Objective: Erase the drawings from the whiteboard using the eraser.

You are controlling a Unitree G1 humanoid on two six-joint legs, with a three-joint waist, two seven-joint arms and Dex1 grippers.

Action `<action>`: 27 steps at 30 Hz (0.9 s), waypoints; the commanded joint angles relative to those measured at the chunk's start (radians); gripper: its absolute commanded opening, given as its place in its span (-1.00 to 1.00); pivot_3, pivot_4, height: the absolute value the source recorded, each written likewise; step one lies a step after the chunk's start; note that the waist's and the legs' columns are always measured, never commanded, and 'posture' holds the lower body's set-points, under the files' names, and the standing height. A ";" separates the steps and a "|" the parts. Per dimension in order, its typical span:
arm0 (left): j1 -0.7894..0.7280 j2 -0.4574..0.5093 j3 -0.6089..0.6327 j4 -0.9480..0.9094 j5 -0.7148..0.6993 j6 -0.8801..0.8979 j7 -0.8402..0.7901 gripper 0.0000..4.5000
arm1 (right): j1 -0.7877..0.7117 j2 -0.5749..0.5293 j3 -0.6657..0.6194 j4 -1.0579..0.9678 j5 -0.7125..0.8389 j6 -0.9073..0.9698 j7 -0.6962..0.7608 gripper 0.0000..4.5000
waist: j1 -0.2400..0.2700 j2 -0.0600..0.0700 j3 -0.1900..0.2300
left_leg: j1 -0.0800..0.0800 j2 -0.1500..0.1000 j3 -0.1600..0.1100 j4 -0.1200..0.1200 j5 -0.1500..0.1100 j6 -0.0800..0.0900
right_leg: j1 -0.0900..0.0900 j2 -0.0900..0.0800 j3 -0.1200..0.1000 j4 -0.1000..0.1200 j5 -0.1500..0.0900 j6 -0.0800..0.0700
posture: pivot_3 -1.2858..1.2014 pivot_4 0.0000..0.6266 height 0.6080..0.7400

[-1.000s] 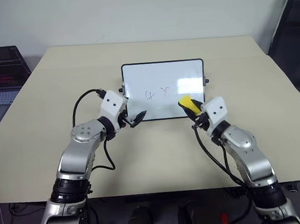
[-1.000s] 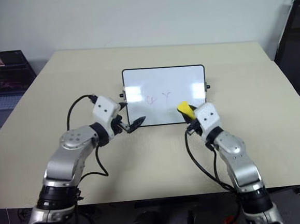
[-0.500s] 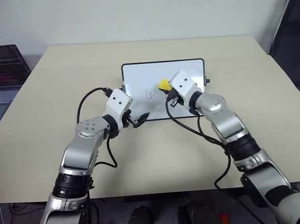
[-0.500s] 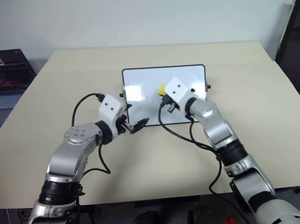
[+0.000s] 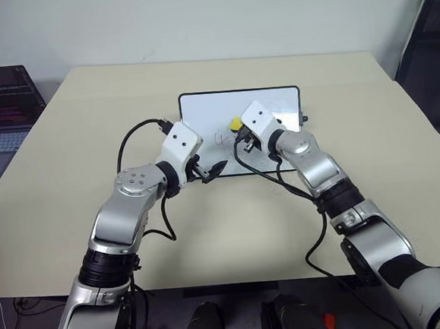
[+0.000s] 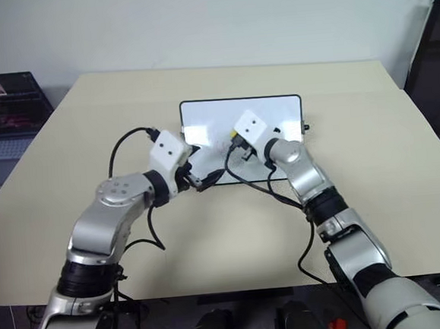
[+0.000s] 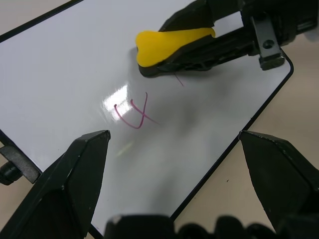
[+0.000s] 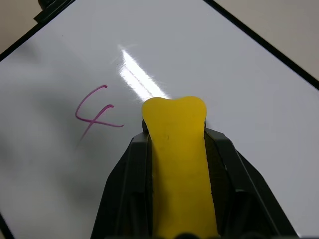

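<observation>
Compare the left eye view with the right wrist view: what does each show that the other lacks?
Left eye view: the table, a laptop, the left gripper open at the whiteboard's near edge. Right wrist view: the remaining "4" stroke clearly, beside the eraser. Both: the right gripper shut on the yellow eraser, on the whiteboard.
</observation>
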 commanded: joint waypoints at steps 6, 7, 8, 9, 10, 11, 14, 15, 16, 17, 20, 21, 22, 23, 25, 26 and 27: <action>0.007 0.019 0.010 -0.047 0.000 -0.006 -0.006 1.00 | 0.140 -0.084 0.013 -0.128 -0.023 0.061 0.072 -0.52 | 0.003 0.000 0.000 | 0.000 0.000 -0.001 0.001 0.000 0.000 | 0.001 0.000 0.000 0.000 0.000 0.000 | 0.03 -0.52 1.00; 0.009 0.021 0.010 -0.048 -0.001 -0.007 -0.006 1.00 | 0.158 -0.094 0.019 -0.149 -0.027 0.071 0.082 -0.52 | 0.003 0.000 0.000 | 0.000 -0.001 -0.001 0.001 0.000 0.000 | 0.001 0.000 0.000 0.000 0.000 0.000 | 0.03 -0.52 1.00; 0.010 0.022 0.010 -0.048 -0.001 -0.007 -0.006 1.00 | 0.176 -0.104 0.027 -0.169 -0.030 0.082 0.098 -0.52 | 0.003 0.000 0.000 | 0.001 -0.001 -0.001 0.002 0.000 0.000 | 0.002 0.000 0.000 0.001 0.000 0.000 | 0.03 -0.52 1.00; 0.010 0.023 0.010 -0.048 -0.002 -0.007 -0.005 1.00 | 0.188 -0.110 0.033 -0.185 -0.032 0.091 0.109 -0.52 | 0.002 0.000 0.000 | 0.002 -0.001 -0.001 0.002 0.000 0.000 | 0.002 0.000 0.000 0.002 0.000 0.000 | 0.03 -0.52 1.00; 0.010 0.022 0.010 -0.047 -0.002 -0.007 -0.005 1.00 | 0.197 -0.117 0.040 -0.198 -0.034 0.098 0.120 -0.52 | 0.001 0.000 0.000 | 0.003 -0.001 -0.001 0.002 0.000 0.000 | 0.003 0.000 0.000 0.003 0.000 0.000 | 0.03 -0.52 1.00; 0.009 0.022 0.009 -0.044 -0.001 -0.008 -0.004 1.00 | 0.203 -0.122 0.047 -0.208 -0.042 0.097 0.122 -0.52 | 0.001 0.000 0.000 | 0.004 -0.001 0.000 0.002 0.000 0.000 | 0.003 0.000 0.000 0.004 0.000 0.000 | 0.03 -0.52 1.00; 0.007 0.019 0.004 -0.035 0.002 -0.013 -0.004 1.00 | 0.168 -0.108 0.033 -0.180 -0.060 0.065 0.073 -0.52 | -0.001 0.000 0.000 | 0.008 -0.001 0.001 0.002 0.000 0.000 | 0.004 0.000 0.002 0.008 0.000 0.001 | 0.03 -0.52 1.00; 0.007 0.019 0.003 -0.032 0.002 -0.014 -0.004 1.00 | 0.152 -0.100 0.025 -0.164 -0.062 0.054 0.055 -0.52 | -0.002 0.000 0.000 | 0.010 0.000 0.002 0.002 0.000 0.000 | 0.005 0.001 0.002 0.008 0.000 0.001 | 0.03 -0.52 1.00; 0.007 0.018 0.002 -0.030 0.003 -0.015 -0.005 1.00 | 0.137 -0.094 0.019 -0.146 -0.064 0.041 0.040 -0.52 | -0.004 0.000 0.000 | 0.011 0.000 0.003 0.002 0.001 0.000 | 0.005 0.001 0.003 0.009 0.000 0.001 | 0.03 -0.52 1.00; 0.007 0.018 0.002 -0.030 0.002 -0.016 -0.005 1.00 | 0.106 -0.082 0.010 -0.113 -0.064 0.023 0.015 -0.52 | -0.006 0.000 0.000 | 0.011 0.000 0.004 0.002 0.001 0.000 | 0.005 0.001 0.003 0.009 0.000 0.001 | 0.03 -0.52 1.00; 0.010 0.016 0.000 -0.029 0.002 -0.019 -0.005 1.00 | 0.024 -0.057 -0.006 -0.013 -0.062 -0.026 -0.036 -0.52 | -0.016 0.000 0.000 | 0.011 0.000 0.006 0.002 0.003 0.000 | 0.005 0.001 0.004 0.010 -0.001 0.001 | 0.03 -0.52 1.00; 0.012 0.015 0.000 -0.030 0.003 -0.020 -0.005 1.00 | 0.000 -0.052 -0.007 0.025 -0.063 -0.042 -0.045 -0.52 | -0.019 0.000 0.000 | 0.011 0.000 0.007 0.002 0.003 0.000 | 0.005 0.001 0.004 0.010 0.000 0.001 | 0.03 -0.52 1.00; 0.013 0.014 -0.001 -0.030 0.003 -0.021 -0.004 1.00 | -0.017 -0.049 -0.008 0.054 -0.064 -0.055 -0.051 -0.52 | -0.021 0.000 0.000 | 0.011 0.000 0.007 0.002 0.003 0.000 | 0.005 0.001 0.004 0.010 0.000 0.001 | 0.03 -0.52 1.00; 0.016 0.014 -0.001 -0.031 0.003 -0.022 -0.003 1.00 | -0.033 -0.046 -0.009 0.083 -0.065 -0.068 -0.052 -0.52 | -0.022 0.000 0.000 | 0.011 0.000 0.007 0.001 0.003 0.000 | 0.005 0.001 0.004 0.010 0.000 0.001 | 0.03 -0.52 1.00; 0.024 0.015 0.000 -0.033 0.004 -0.024 -0.001 1.00 | -0.052 -0.043 -0.008 0.120 -0.068 -0.086 -0.044 -0.52 | -0.022 0.000 0.000 | 0.011 0.000 0.007 0.000 0.003 0.000 | 0.004 0.001 0.004 0.010 0.000 0.000 | 0.03 -0.52 1.00; 0.026 0.015 0.001 -0.034 0.004 -0.025 -0.001 1.00 | -0.057 -0.043 -0.007 0.132 -0.070 -0.093 -0.038 -0.52 | -0.022 0.000 0.000 | 0.011 0.000 0.007 0.000 0.003 0.000 | 0.004 0.001 0.004 0.010 0.000 0.000 | 0.03 -0.52 1.00; 0.030 0.016 0.003 -0.034 0.004 -0.026 0.001 1.00 | -0.050 -0.045 -0.003 0.129 -0.069 -0.094 -0.018 -0.52 | -0.022 0.000 0.000 | 0.011 0.000 0.007 -0.001 0.002 0.000 | 0.004 0.001 0.005 0.010 0.000 0.000 | 0.03 -0.52 1.00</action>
